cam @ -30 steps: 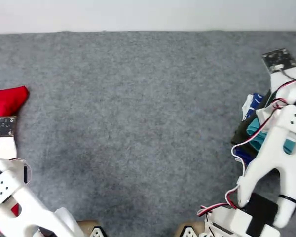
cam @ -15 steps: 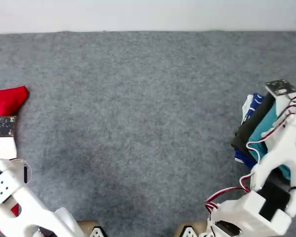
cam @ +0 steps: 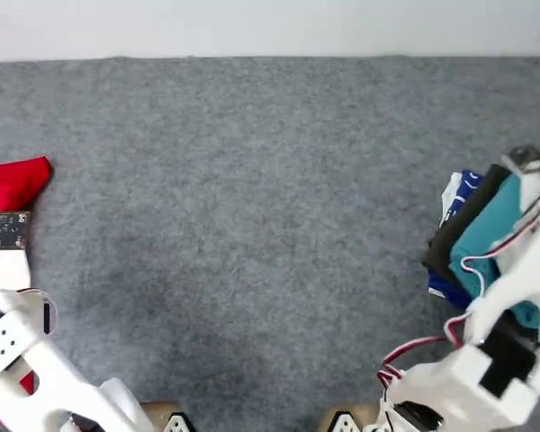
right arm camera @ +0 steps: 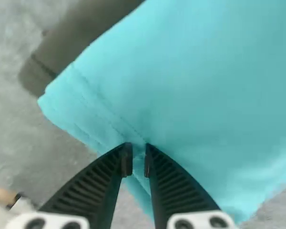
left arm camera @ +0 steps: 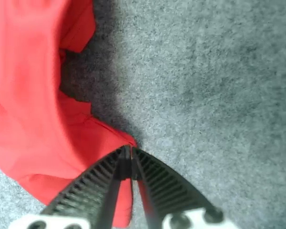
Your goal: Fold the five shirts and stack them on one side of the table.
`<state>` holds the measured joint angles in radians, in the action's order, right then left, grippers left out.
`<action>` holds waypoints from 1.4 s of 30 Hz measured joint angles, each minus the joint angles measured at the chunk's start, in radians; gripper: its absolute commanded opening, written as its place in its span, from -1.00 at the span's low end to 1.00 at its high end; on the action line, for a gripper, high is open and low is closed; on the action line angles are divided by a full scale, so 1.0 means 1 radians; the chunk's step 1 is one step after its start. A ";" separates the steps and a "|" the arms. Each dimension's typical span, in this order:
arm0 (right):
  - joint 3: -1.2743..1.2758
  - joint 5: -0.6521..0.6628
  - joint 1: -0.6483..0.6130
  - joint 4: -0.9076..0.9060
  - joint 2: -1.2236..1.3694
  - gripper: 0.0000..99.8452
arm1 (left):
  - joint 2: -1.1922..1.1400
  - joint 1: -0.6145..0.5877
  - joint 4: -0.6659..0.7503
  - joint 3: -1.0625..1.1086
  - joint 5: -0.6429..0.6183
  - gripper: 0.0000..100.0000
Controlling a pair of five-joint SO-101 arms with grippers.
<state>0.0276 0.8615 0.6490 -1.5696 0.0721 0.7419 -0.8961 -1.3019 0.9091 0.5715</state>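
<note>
Left gripper [left arm camera: 132,161], closed and empty just above a corner of the red shirt [cam: 13,184] at the high view's left edge. The folded stack [cam: 468,243] lies well apart at the right edge, under the right gripper [right arm camera: 133,164], which is closed and empty.

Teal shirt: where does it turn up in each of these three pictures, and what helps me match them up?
High view: the teal shirt lies at the right edge, on top of the pile, partly under an arm.
Right wrist view: the teal shirt is seen close up, across most of the picture.
Left wrist view: this one looks at a red shirt instead.
Shared landmark: the dark shirt sticking out from under the teal one, on the grey mat.
</note>
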 measured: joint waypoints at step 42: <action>0.077 -0.167 -0.173 -0.184 -0.235 -0.89 | -0.276 -0.273 0.296 0.008 0.385 -0.65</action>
<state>0.1043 0.6943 0.4757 -1.7538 -0.1626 0.4657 -1.1692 -1.0058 0.9168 0.9567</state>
